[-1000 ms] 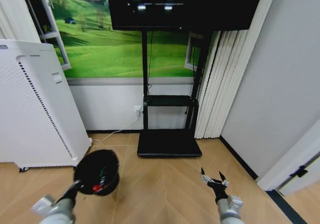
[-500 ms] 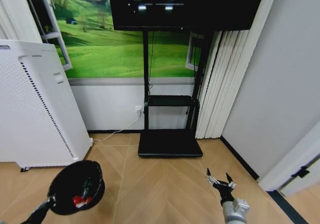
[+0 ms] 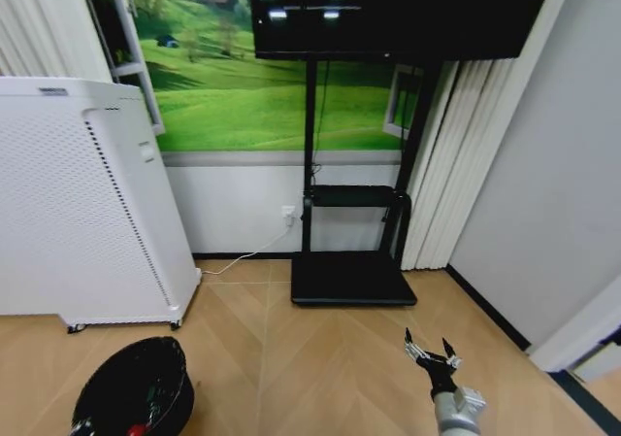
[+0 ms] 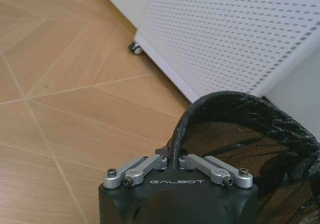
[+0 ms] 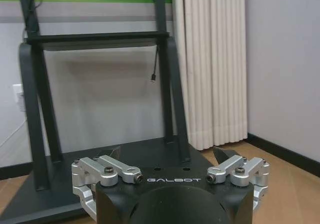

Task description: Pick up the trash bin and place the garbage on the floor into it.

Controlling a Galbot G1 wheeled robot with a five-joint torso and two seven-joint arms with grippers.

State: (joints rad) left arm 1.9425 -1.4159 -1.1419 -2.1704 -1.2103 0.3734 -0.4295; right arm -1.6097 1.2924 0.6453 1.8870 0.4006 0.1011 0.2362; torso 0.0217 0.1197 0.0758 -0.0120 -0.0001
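Off the floor at the near left, in front of the white appliance, the trash bin hangs roughly upright, mouth upward, red and green scraps inside. The left gripper pinches its lined rim; a slipping liner could tip it. The right gripper hovers spread, empty.

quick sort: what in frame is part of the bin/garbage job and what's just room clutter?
Job:
- trash bin, black, low at the robot's left, red and greenish bits inside
- left gripper, shut on the bin's rim
- right gripper, open, holding nothing

Clutter:
- white perforated appliance
- TV on its black stand
- curtain
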